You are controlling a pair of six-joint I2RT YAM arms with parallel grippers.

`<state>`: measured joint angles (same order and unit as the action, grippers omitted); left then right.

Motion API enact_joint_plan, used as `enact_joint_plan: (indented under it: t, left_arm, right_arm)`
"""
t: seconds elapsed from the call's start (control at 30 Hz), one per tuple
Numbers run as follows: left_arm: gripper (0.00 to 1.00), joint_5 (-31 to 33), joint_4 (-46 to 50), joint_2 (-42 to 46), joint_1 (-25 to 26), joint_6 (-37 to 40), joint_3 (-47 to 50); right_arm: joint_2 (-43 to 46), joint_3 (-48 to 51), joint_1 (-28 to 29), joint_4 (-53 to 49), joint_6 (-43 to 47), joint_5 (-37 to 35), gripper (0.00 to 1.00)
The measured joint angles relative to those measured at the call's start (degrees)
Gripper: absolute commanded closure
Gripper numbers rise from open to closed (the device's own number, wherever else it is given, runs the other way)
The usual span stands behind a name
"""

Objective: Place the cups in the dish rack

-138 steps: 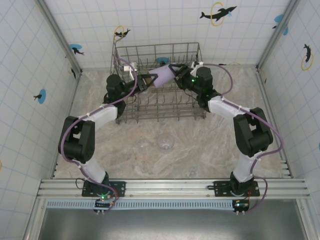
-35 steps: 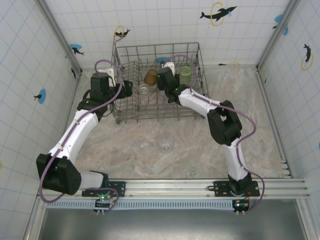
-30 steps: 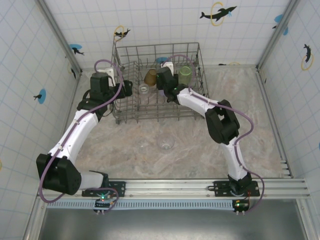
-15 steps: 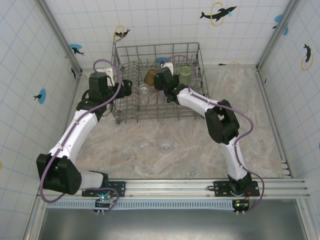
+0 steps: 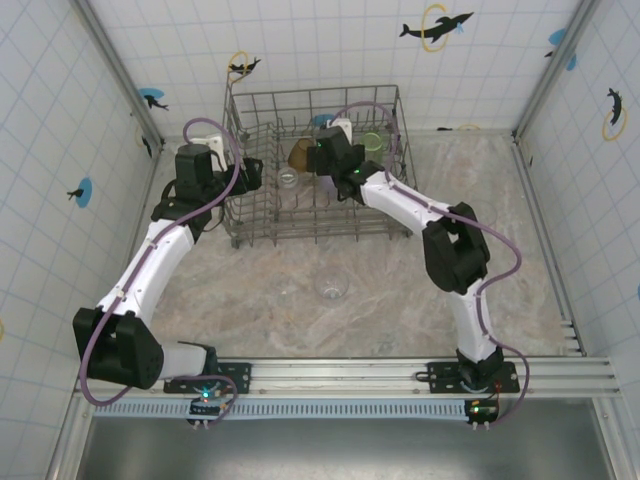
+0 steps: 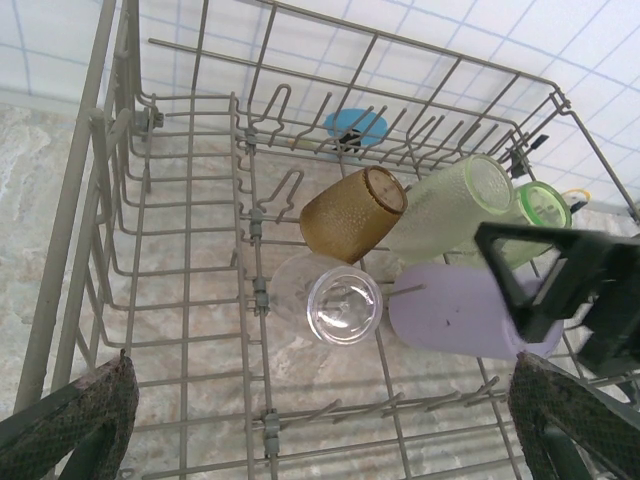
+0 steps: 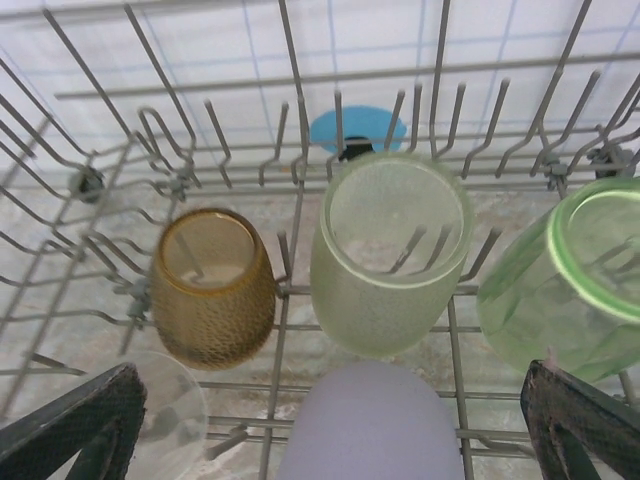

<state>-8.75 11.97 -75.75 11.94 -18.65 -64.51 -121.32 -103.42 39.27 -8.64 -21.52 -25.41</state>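
Inside grey wire rack (image 6: 70, 195): pebbled amber cup (image 6: 350, 215).

No legible text, label, brand or number. Wall tiles (image 5: 330, 40) carry dolphin decals (image 5: 437, 25), pictures without lettering.

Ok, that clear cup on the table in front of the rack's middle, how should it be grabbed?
Come down from above on the clear cup and pinch across its round wall: it seems to stand on end on the table, apart from the rack. Which end is up is unclear.
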Motion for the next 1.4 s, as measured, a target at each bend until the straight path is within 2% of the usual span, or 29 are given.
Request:
enact_joint_plan:
  t: [0.23,0.63,0.93,1.2,1.4]
  left_arm:
    - [0.03,0.4,-0.2,0.0,0.0,-1.1,0.0]
    - [0.02,3.8,2.9,-0.2,0.3,-4.3,-1.6]
    - [0.03,12.0,9.8,-0.4,0.8,-9.1,-4.5]
    - [0.02,19.8,16.0,-0.7,0.7,-13.3,-7.2]
    - [0.02,16.0,18.4,-1.2,-0.1,-16.2,-8.7]
  right_arm:
    - [6.8,0.7,0.0,-2.9,-1.9,1.5,0.01]
    - [21.0,15.8,0.0,-8.5,-6.5,4.1,0.01]
    - [33.5,29.5,-1.1,-8.7,-7.6,7.8,0.01]
    - [44.0,40.2,-5.9,-7.4,-7.8,13.0,0.01]
    - [47.0,44.2,-8.3,-6.3,-7.6,16.7,0.01]
